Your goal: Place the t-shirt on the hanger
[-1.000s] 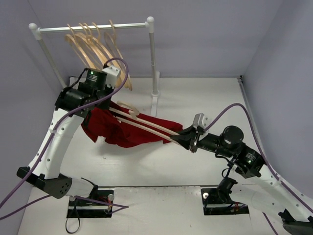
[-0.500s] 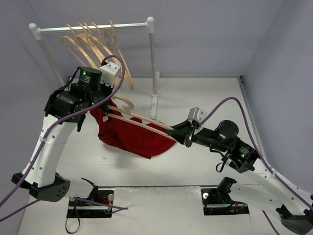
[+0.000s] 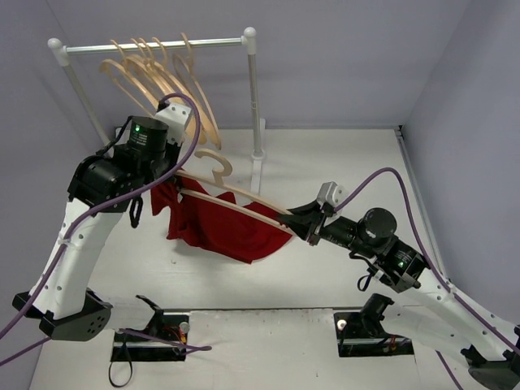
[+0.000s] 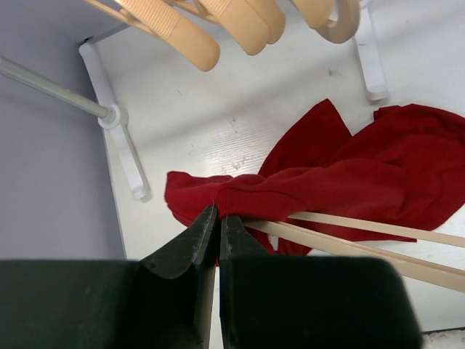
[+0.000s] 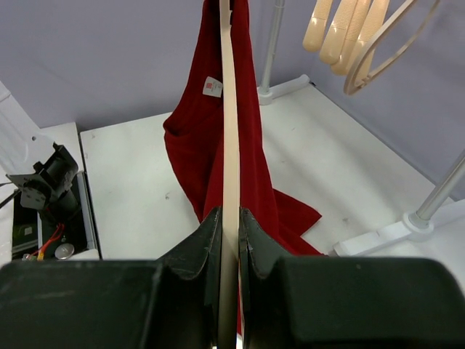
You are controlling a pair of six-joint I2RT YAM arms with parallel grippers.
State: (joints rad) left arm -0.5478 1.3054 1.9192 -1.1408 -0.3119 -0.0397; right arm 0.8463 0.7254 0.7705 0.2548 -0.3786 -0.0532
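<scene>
The white table (image 3: 341,171) is lit brightly and evenly from above, and only soft, pale shadows are cast beneath the t-shirt (image 3: 231,231). The top view is rendered sharp. In the left wrist view the near fingers (image 4: 185,243) are rendered almost black, and the spare hangers (image 4: 174,33) are slightly blurred.

White table (image 3: 341,162); rail stand (image 3: 253,97) at far side.
</scene>
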